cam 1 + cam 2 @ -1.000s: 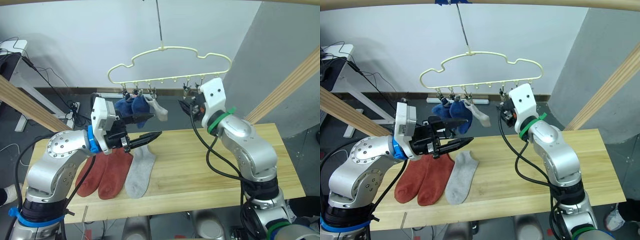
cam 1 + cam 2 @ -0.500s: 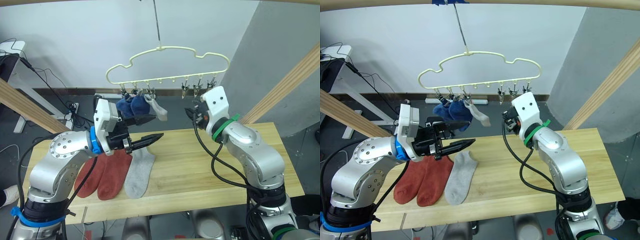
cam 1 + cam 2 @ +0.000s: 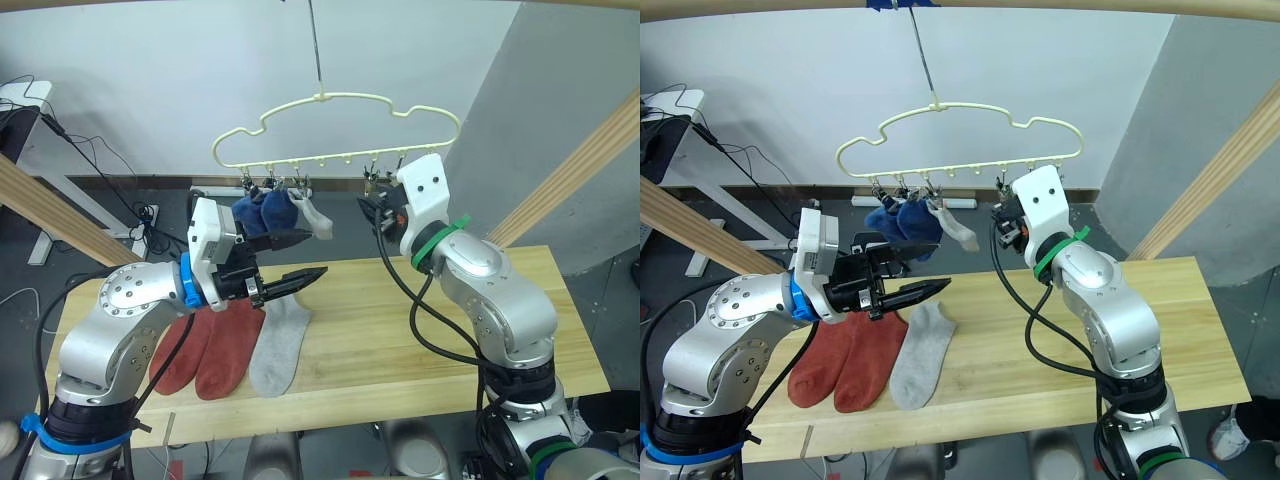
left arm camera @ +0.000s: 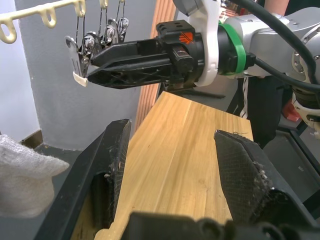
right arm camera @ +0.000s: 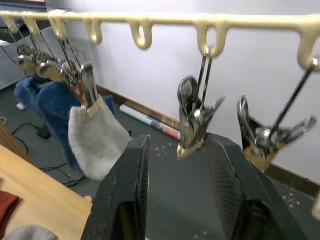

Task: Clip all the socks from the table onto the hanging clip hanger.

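Note:
The pale yellow clip hanger (image 3: pixel 322 97) hangs above the table's (image 3: pixel 400 330) far edge. Two blue socks (image 3: pixel 262 212) and one light grey sock (image 3: pixel 318 222) hang from its left clips. On the table's left part lie two rust-red socks (image 3: pixel 215 345) and a grey sock (image 3: pixel 280 340). My left gripper (image 3: pixel 315 252) hovers open and empty above the grey sock. My right gripper (image 3: pixel 372 205) is raised to the row of clips and stands open, with a bare metal clip (image 5: pixel 192 120) hanging between its fingers (image 5: pixel 135 165).
Slanted wooden posts stand at the left (image 3: pixel 50 205) and right (image 3: pixel 580 165) of the table. The hanger's thin metal hook (image 3: pixel 316 45) rises out of view. Two more bare clips (image 5: pixel 270 135) hang right of the one at my right gripper. Cables lie on the floor behind.
My right gripper, which had dropped below and right of the clips half a second ago, has risen back to them. The left arm has barely moved.

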Controlling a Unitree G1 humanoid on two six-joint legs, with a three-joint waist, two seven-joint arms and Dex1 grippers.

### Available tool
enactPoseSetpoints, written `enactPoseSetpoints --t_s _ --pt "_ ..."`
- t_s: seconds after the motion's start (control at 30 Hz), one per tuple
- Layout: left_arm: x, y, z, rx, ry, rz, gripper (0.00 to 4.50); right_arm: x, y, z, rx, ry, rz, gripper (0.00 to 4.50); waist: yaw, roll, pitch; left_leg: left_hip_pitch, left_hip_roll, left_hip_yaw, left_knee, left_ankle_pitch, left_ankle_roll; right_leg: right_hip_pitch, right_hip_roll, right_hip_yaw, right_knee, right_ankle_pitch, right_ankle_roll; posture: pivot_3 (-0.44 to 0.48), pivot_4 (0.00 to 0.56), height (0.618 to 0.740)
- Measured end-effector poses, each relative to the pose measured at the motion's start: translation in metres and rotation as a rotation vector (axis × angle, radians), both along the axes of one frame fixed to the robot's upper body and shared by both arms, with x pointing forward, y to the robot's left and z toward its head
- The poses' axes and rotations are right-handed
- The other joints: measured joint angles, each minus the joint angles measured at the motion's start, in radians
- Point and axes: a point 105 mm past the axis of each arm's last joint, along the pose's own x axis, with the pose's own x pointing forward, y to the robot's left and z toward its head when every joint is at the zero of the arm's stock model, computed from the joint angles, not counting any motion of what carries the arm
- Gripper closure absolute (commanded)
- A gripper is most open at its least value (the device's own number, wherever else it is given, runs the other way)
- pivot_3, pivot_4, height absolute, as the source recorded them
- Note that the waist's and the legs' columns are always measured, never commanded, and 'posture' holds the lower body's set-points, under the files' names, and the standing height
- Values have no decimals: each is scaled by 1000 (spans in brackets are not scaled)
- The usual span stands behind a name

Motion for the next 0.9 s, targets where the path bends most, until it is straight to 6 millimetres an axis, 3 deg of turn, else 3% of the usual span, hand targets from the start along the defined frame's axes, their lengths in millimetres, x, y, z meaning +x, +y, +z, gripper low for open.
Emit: enactPoseSetpoints --t_s 0.4,0.9 --pt "7 0 11 -96 -10 38 1561 8 13 8 38 -35 3 2729 0 0 0 0 0 0 0 0 0 0 0 0 0 0 0 -202 282 740" --pt "10 3 8 -101 10 66 1561 7 20 11 88 -34 8 2729 0 0 0 0 0 0 0 0 0 0 0 0 0 0 0 -201 287 740"
